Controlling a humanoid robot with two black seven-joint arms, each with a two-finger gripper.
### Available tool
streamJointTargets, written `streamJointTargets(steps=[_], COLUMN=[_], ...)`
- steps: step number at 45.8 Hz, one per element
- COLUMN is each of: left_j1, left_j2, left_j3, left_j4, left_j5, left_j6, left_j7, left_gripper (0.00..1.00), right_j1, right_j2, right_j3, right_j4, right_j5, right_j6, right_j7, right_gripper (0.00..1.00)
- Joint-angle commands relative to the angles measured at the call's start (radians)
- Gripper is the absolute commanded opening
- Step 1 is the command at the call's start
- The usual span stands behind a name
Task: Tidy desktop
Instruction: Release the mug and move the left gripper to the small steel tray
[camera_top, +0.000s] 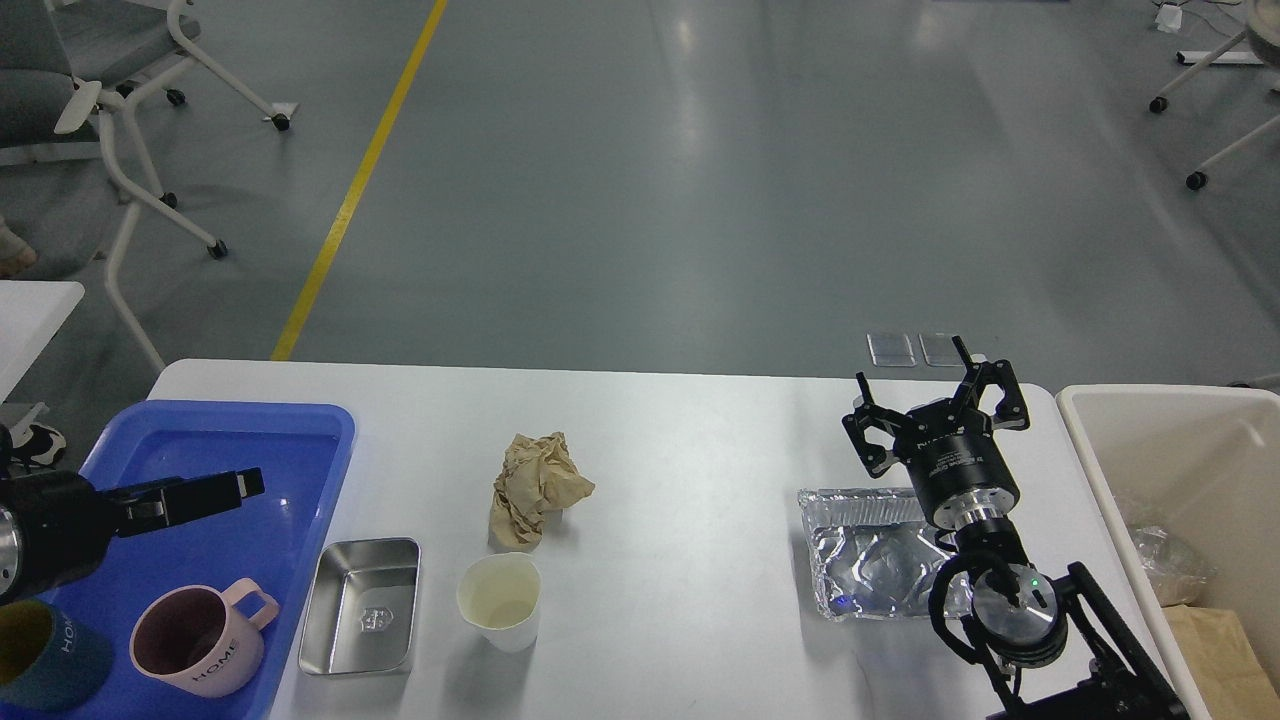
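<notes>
The white desktop (700, 420) fills the lower half of the head view. On it lie a crumpled brown paper (535, 485), a white paper cup (498, 600), a small steel tray (362, 605) and a crushed foil tray (870, 555). My left gripper (235, 488) hovers empty over the blue tray (200, 430), above and apart from the pink mug (200, 640). It is seen side-on, so its fingers overlap. My right gripper (925, 390) is open and empty, pointing away just beyond the foil tray's far edge.
A dark teal mug (40, 655) stands beside the pink mug in the blue tray. A cream bin (1180, 450) with some rubbish inside stands off the desktop's right end. Office chairs stand on the floor at far left and far right.
</notes>
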Motion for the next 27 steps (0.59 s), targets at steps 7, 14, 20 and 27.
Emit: streamJointTargets(steps=[7, 14, 20, 27], left_j1=[-0.003, 0.002, -0.003, -0.006], left_j2=[-0.066, -0.197, -0.256, -0.327], left_j3=[0.000, 0.009, 0.032, 0.063], left_j4=[0.032, 0.142, 0.219, 0.268], left_j5=[-0.017, -0.029, -0.029, -0.025], left_j6=[-0.027, -0.027, -0.027, -0.027], left_j7=[0.008, 0.016, 0.016, 0.016], left_gripper=[0.96, 0.96, 0.95, 0.94], right_j1=[-0.006, -0.011, -0.008, -0.011], right_j2=[-0.002, -0.004, -0.002, -0.004], right_j3=[0.000, 0.002, 0.002, 0.002], right_j4=[0.000, 0.000, 0.000, 0.000], right_j5=[0.000, 0.000, 0.000, 0.000], right_j6=[0.002, 0.002, 0.002, 0.004], right_j7=[0.000, 0.000, 0.000, 0.000], right_gripper=[1.00, 1.00, 1.00, 1.00])
